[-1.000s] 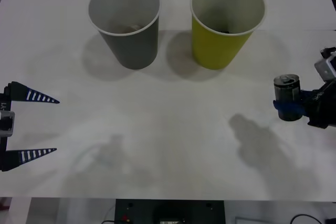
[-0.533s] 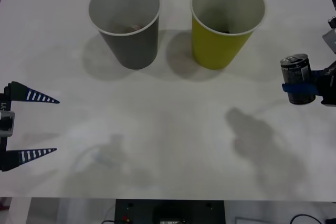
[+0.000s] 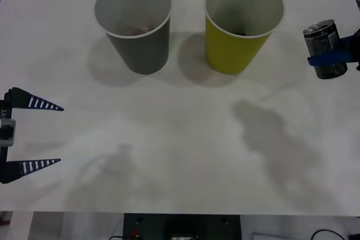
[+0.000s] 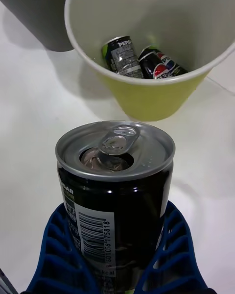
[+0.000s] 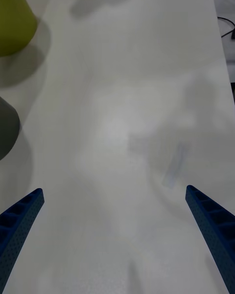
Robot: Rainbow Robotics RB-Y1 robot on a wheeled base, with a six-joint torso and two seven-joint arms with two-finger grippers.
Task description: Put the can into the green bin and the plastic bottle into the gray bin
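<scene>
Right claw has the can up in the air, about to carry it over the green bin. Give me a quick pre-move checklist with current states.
1. Grip: right claw shut on the can, blue fingers on both sides: ok.
2. Can upright, off the table: ok.
3. Green bin upright, mouth open: ok.
4. Room in the green bin: three cans at its bottom, space above: ok.
5. Can over the bin mouth: not ok, it hangs beside the bin, toward the robot's right.
6. Left claw open, near the table's left edge, away from the bins: ok.
</scene>
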